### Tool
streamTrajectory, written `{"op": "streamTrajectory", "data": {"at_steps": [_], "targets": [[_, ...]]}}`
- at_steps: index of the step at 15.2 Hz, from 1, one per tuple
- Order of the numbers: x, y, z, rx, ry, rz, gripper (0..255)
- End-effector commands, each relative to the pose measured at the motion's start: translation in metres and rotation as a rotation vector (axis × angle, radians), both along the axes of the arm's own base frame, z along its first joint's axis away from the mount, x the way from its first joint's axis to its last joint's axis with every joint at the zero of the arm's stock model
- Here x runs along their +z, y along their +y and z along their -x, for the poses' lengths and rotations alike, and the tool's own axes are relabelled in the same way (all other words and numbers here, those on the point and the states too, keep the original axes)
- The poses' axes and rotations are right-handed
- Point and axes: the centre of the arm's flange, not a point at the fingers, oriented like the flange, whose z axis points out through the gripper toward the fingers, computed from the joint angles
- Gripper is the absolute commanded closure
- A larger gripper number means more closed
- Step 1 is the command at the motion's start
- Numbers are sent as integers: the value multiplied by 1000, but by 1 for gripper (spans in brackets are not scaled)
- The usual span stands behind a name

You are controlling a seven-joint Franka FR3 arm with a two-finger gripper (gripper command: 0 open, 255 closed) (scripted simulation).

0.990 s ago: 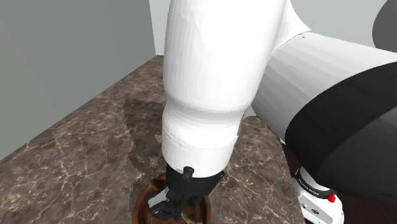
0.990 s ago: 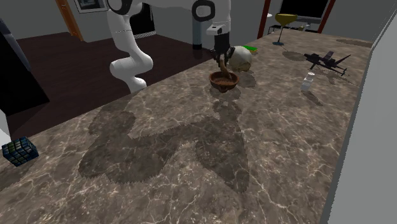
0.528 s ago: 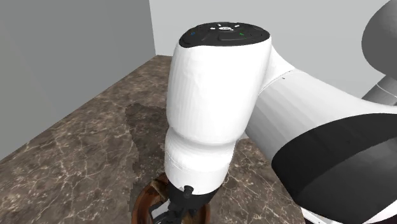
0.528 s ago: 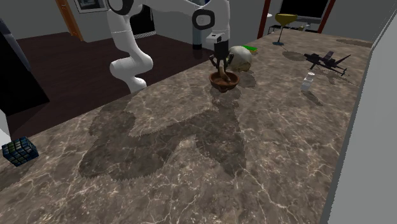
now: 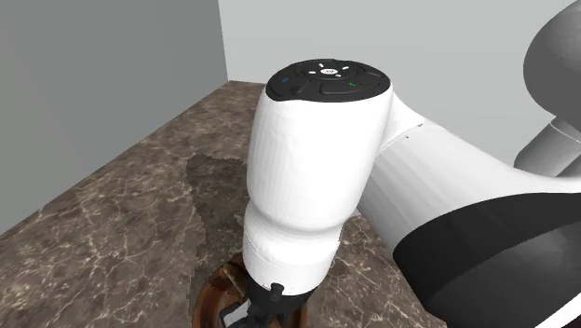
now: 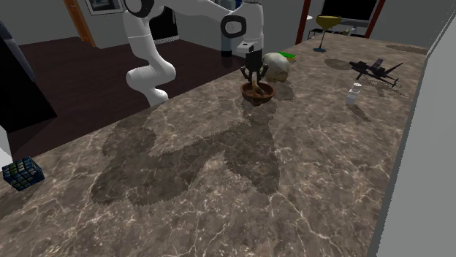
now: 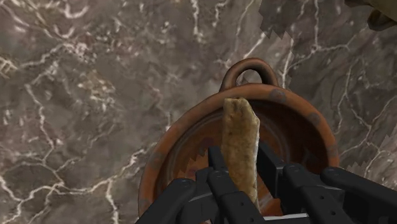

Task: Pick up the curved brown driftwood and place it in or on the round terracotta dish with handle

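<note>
My gripper (image 7: 240, 167) is narrow, clamped on the driftwood (image 7: 240, 143). One black finger presses each flank of it, and the fingers (image 7: 219, 183) do not meet. The driftwood is a long, flattish stick, tan mottled with darker brown, rough and grainy, with a blunt squared end. It bows slightly along its length. It runs out from between my fingers over the bowl of the dish (image 7: 316, 124), and its free end stops just short of the dish's loop handle. I cannot tell whether it touches the dish. The dish is round, reddish brown with darker stains, and has a thick rim and concentric rings inside. It sits on the counter (image 7: 83, 108), which is dark brown with white veins.

At the bottom edge of the shoulder view, my gripper (image 5: 263, 312) hangs under my big white arm (image 5: 312, 177). The dish's rim (image 5: 209, 300) curves round it on the counter (image 5: 112, 219). A grey wall (image 5: 93, 65) fills the upper left.

In the upper middle of the second exterior view, my gripper (image 6: 253, 70) points straight down with the driftwood (image 6: 255, 83) dipping into the dish (image 6: 258, 93). Just behind the dish, to its upper right, lies a pale round thing (image 6: 277, 64). Well apart, at the upper right, a dark model aircraft (image 6: 374, 70) stands on the counter (image 6: 219, 182). A small dark cube (image 6: 22, 174) sits at the far left edge.
</note>
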Motion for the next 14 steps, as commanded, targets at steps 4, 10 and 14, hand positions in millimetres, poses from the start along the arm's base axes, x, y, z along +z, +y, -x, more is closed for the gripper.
{"op": "streamTrajectory", "data": {"at_steps": [4,10,14], "targets": [[-2,0,0,-1,3,4,0],[24,-3,1,-1,3,4,0],[47,-5,2,-1,3,4,0]]}}
